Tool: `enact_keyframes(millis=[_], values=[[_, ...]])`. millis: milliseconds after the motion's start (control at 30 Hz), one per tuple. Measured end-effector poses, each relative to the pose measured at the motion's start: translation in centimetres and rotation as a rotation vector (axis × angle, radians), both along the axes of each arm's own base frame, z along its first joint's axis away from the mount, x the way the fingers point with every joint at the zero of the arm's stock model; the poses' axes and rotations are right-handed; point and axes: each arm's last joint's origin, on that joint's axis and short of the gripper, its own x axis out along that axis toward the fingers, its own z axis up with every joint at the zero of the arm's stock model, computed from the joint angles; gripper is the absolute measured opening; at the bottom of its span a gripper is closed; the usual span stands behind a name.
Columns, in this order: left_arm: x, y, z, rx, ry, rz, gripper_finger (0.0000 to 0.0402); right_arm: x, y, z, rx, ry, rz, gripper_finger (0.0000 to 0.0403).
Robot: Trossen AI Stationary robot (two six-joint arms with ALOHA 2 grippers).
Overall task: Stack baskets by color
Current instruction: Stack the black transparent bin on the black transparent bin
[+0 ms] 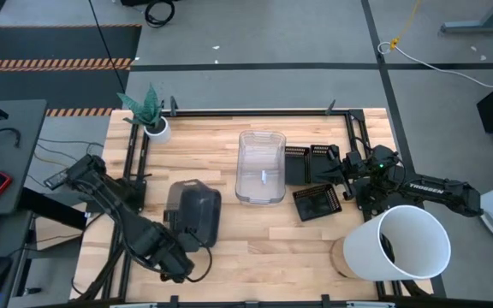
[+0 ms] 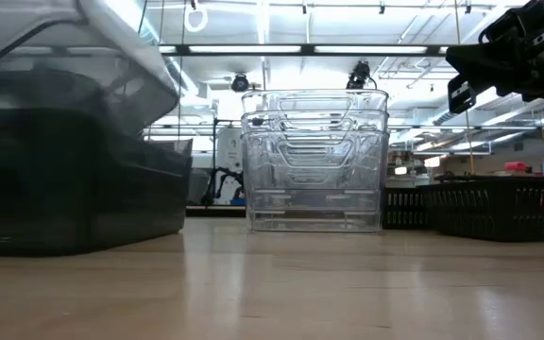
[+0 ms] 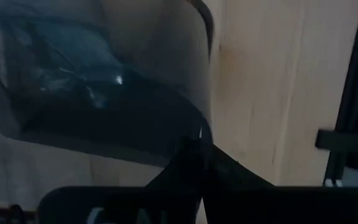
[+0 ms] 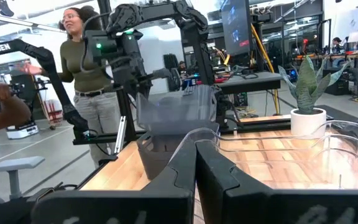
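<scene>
The clear baskets (image 1: pixel 260 165), nested rectangular bins with rounded corners, stand mid-worktop (image 1: pixel 255 239). Left of them the smoky grey baskets (image 1: pixel 197 212) sit, the top one tilted. The left claw (image 1: pixel 181 263) is clamped on its near rim, the arm arched high. Black slotted baskets (image 1: pixel 317 203) lie right of the clear ones, beside the right claw (image 1: pixel 339 178), fingers together and holding nothing.

table (image 1: pixel 255 231): pale wood, smooth | clear baskets (image 1: pixel 260 164): glossy plastic (see-through) | grey baskets (image 1: pixel 197 212): smoky plastic
</scene>
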Motion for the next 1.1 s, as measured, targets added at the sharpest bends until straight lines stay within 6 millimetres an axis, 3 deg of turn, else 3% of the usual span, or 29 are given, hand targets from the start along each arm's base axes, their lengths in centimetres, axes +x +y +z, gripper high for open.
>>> enact_keyframes(millis=[367, 733, 900, 1100], values=[[0.9, 0.8, -0.8, -0.039, 0.129, -0.007, 0.0017, 0.0, 0.0, 0.0, 0.0, 0.0, 0.0, 0.0014], [0.7, 0.9, -0.7, -0.023, 0.14, -0.092, 0.0119, 0.0, 0.0, 0.0, 0.0, 0.0, 0.0, 0.0014], [0.5, 1.2, -0.1, 0.031, 0.087, -0.169, 0.0138, 0.0, 0.0, 0.0, 0.0, 0.0, 0.0, 0.0014], [-0.7, 2.2, 2.0, 0.23, -0.079, -0.287, 0.0125, 0.0, 0.0, 0.0, 0.0, 0.0, 0.0, 0.0014]])
